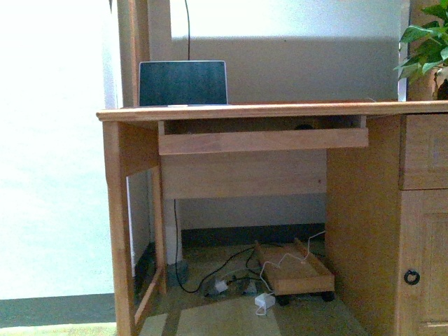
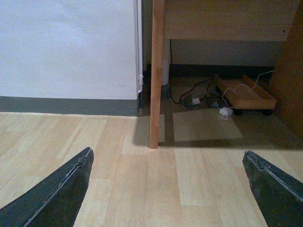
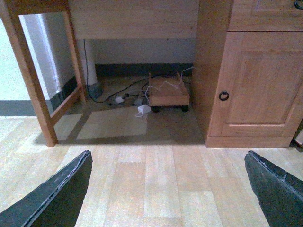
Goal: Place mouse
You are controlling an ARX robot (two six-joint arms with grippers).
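Observation:
In the front view a small dark rounded shape, apparently the mouse (image 1: 303,127), peeks over the front board of the pull-out tray (image 1: 262,140) under the desk top (image 1: 280,110). Most of it is hidden. Neither arm shows in the front view. My left gripper (image 2: 166,153) is open and empty, low over the wooden floor, facing the desk's left leg (image 2: 156,71). My right gripper (image 3: 167,154) is open and empty, low over the floor, facing the space under the desk. The mouse does not show in either wrist view.
An open laptop (image 1: 183,82) stands on the desk at the left, a plant (image 1: 427,49) at the right. Under the desk lie a wheeled wooden stand (image 1: 294,269) and cables with a white adapter (image 1: 264,301). A cabinet door (image 3: 255,85) closes the desk's right side.

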